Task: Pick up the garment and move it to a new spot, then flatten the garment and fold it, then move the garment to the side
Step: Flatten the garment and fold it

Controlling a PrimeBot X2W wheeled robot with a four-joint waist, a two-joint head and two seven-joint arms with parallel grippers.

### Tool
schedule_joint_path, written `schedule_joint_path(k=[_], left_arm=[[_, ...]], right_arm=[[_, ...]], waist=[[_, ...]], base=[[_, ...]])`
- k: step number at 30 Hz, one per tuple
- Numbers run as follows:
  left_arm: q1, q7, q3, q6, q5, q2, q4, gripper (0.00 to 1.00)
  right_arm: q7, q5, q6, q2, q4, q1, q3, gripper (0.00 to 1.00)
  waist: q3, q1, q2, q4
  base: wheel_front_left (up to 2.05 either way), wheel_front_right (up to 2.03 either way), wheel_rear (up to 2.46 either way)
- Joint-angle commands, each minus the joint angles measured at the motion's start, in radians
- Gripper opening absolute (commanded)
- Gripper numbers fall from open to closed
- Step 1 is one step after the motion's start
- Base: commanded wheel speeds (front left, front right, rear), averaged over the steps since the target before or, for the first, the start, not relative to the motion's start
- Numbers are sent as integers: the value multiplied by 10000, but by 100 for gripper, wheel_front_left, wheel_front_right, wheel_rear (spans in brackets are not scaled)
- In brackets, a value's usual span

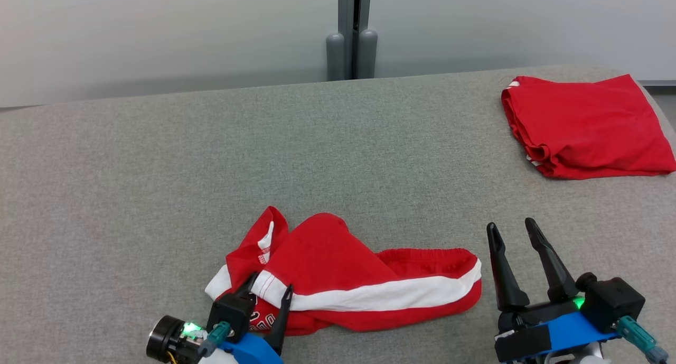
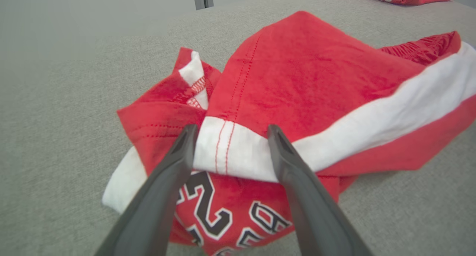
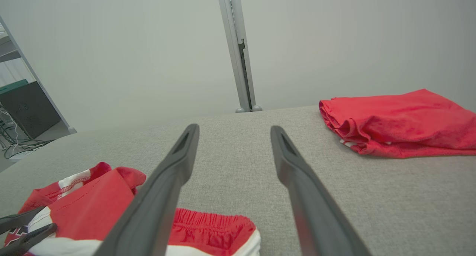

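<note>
Grey padded table (image 1: 158,168) spans the head view. Folded red garment (image 1: 586,126) sits at its far right corner, well apart from the work. The task's garment (image 1: 343,274) — red shorts with a white side stripe (image 1: 380,295) — lies crumpled low in the head view, centre-left, waistband end toward the right arm.

Right gripper (image 1: 511,224) hovers just beside that end. Its fingers are spread wide, holding nothing, clear of the cloth. Left gripper (image 2: 232,129) is at the bunched left end, fingers spread and straddling a white hem band (image 2: 230,152). It is not closed on the band, and contact is unclear. Black-and-white lettering (image 2: 208,207) shows on the layer under the hem.

Risks, as judged:
- The cloth is several layers thick here, so closing now may catch only the top hem — or pinch two layers and lift a wad that won't flatten.
- A one-handed lift would let the long waistband end drag and twist.
- A thin pinch on the hem could slip mid-carry.
- A wide carry to the right could disturb the folded red garment.
</note>
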Motion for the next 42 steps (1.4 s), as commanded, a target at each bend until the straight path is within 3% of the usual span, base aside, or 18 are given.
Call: schedule_joint_path(k=[1,2,3,4,5,11,16,23,31,32,33,42], left_arm=[[-36,20,23,-34,-167,-6,50,100],[-77,37,-1,-41,-208,-24,135,94],[-134,0,-28,-44,-265,-32,206,43],[-173,-41,-13,-49,-412,-77,271,14],[-181,-21,-21,-54,-477,-99,381,0],[-300,-572,151,124,-742,-130,453,0],[22,-985,463,477,-876,5,-447,0],[1351,-450,800,963,-1239,168,-1954,0],[2858,-300,1162,1371,-1868,86,-2011,0],[2873,-345,1173,1350,-1931,46,-1899,29],[2846,-412,1181,1326,-2020,-17,-1808,100],[2080,-2161,1697,1549,-1958,-116,-1738,100]], right_arm=[[-35,55,2,4,13,-154,-13,100],[-35,45,2,5,21,-163,-7,100],[-35,38,2,6,22,-167,5,100],[-35,35,2,6,27,-166,19,100],[-35,32,2,7,38,-150,27,100],[-35,-4,2,6,92,168,-140,100],[-33,-33,2,4,151,419,-309,100],[-33,19,2,0,318,495,-407,100],[-35,-18,2,1,615,388,-563,100],[-35,-28,3,2,658,379,-549,100],[-35,-45,2,2,693,366,-537,100],[-35,-69,2,-2,889,198,-600,100]], waist=[[-8,0,-1,-13],[-21,0,-1,-22],[-36,0,-1,-32],[-54,0,-1,-38],[-84,0,-1,-32],[-356,0,-1,205],[-565,0,-1,716],[-564,0,-1,1322],[-371,0,-1,1541],[-368,0,-1,1549],[-367,0,-1,1553],[-365,0,-1,1428]], base=[[0,0,0],[0,0,0],[0,0,0],[0,0,0],[0,0,0],[0,0,0],[0,0,0],[0,0,0],[0,0,0],[0,0,0],[0,0,0],[0,0,0]])
